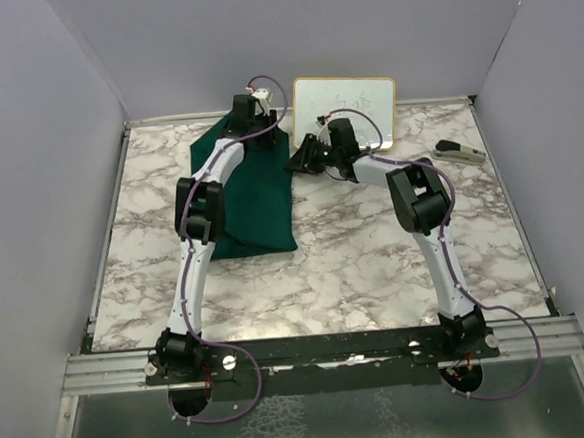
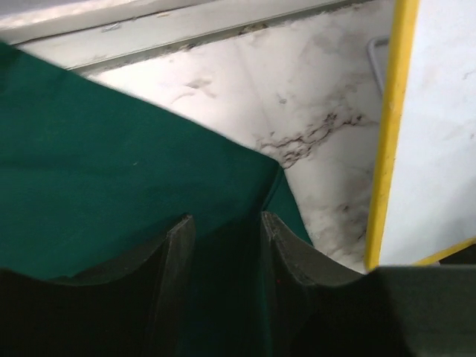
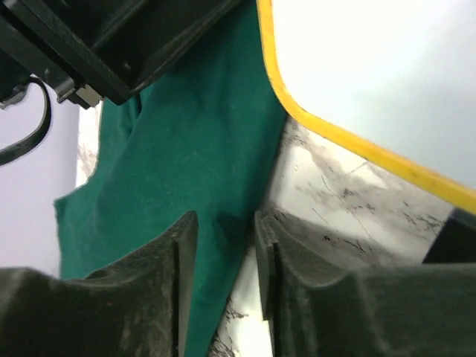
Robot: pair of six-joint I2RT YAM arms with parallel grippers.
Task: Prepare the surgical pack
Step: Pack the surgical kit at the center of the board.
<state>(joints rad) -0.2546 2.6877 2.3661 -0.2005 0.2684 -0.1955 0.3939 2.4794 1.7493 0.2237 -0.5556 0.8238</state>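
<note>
Cloth sheet (image 1: 261, 201) lies folded; left gripper (image 2: 227, 223) and right gripper (image 3: 223, 223), half-open, are at its right edge, seemingly unclamped, to spread it

**Parts of the green cloth (image 1: 260, 196) you cannot see**
From above, the left arm (image 1: 209, 185) covers a strip of the cloth at the table's 11 o'clock, hiding its far corner. The whiteboard (image 1: 349, 105) marks are too faint to read, and the dark item (image 1: 458, 150) at 2 o'clock is too small to name. Both wrist views crop the cloth. You cannot tell whether the fingers (image 2: 175, 253) of the left gripper (image 2: 225, 227) touch it.
</note>
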